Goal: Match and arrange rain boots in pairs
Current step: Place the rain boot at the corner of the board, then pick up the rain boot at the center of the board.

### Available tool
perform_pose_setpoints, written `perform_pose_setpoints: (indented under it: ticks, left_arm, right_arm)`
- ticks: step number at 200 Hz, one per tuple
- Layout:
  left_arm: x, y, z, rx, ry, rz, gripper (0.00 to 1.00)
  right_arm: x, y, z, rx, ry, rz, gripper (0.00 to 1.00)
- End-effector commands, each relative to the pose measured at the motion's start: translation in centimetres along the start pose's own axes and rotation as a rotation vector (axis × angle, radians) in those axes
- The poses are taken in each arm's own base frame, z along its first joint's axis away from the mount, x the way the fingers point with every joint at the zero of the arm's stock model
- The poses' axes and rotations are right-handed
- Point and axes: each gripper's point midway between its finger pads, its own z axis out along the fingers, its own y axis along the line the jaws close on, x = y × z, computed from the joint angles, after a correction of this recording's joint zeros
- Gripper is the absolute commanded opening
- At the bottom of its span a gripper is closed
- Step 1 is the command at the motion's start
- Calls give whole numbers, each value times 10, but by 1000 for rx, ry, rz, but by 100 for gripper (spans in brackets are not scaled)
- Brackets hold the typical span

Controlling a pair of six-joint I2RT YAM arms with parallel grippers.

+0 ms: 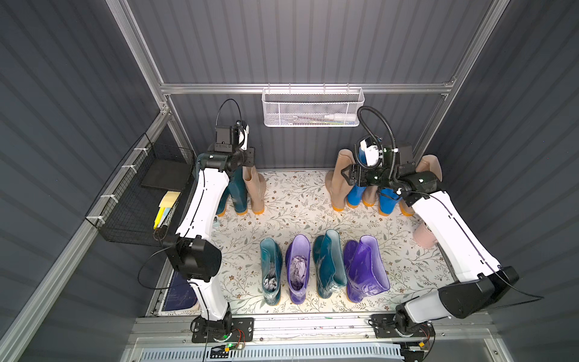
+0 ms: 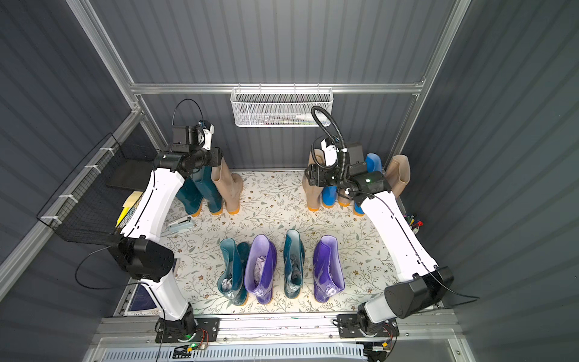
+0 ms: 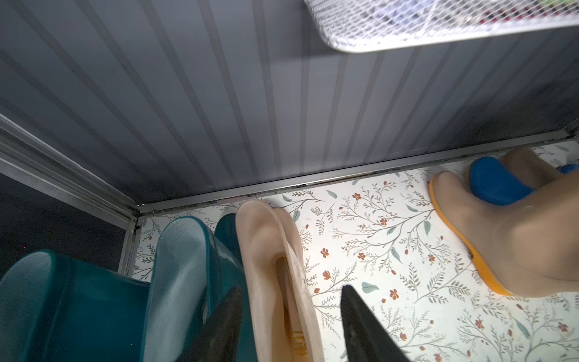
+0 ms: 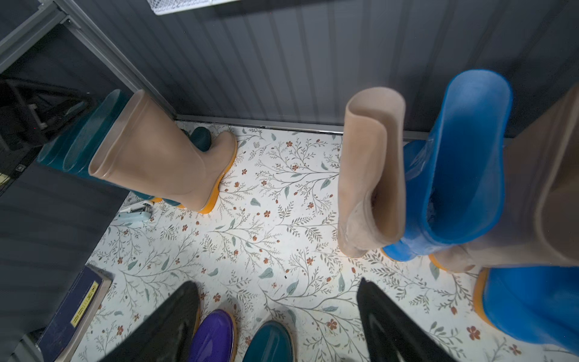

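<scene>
At the back left two dark teal rain boots (image 1: 238, 194) and a beige boot (image 1: 255, 191) stand upright. My left gripper (image 3: 289, 288) hangs open over that beige boot (image 3: 269, 250); its fingers straddle the boot's rim without pressing it. At the back right, beige boots (image 1: 336, 185) and bright blue boots (image 1: 355, 194) stand mixed. My right gripper (image 1: 344, 177) is open beside them and holds nothing (image 4: 276, 282). The front row runs teal (image 1: 271, 269), purple (image 1: 297, 269), teal (image 1: 329, 266), purple (image 1: 365, 269).
A white mesh basket (image 1: 311, 108) hangs on the back wall above the boots. A black wire basket (image 1: 138, 194) juts from the left wall. A pink cup (image 1: 423, 235) sits at the right edge, a stapler (image 2: 181, 223) near the left arm.
</scene>
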Motion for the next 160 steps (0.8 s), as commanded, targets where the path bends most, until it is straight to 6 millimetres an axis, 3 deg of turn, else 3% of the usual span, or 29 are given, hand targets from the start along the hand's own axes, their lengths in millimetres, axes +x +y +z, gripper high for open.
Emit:
perform_pose_setpoints:
  ticks: [1,60,83,123,130,137,160]
  left_arm:
    - [-8,-18,-27,92,-64,-82,54]
    - [21,-56,-74,187,-104,-176,55]
    - [36,-84,-86,236,-102,-198,55]
    - [62,-121,-92,340,-43,-266,54]
    - [60,-122,-95,348,-52,-274,54]
    - [76,-123,-89,342,-17,-279,54]
    - [82,-121,-93,331,-9,-277,55]
  right_arm:
    - [-3,-13,3,35,36,-41,84]
    - [-24,-37,37,67,82,-54,81]
    - [-30,-44,52,83,85,-58,79]
    - [-35,-56,76,123,123,-66,75]
    - [-33,-59,80,131,133,-66,75]
    - [-35,-60,82,137,133,-70,75]
    - [-31,-70,91,174,154,-77,74]
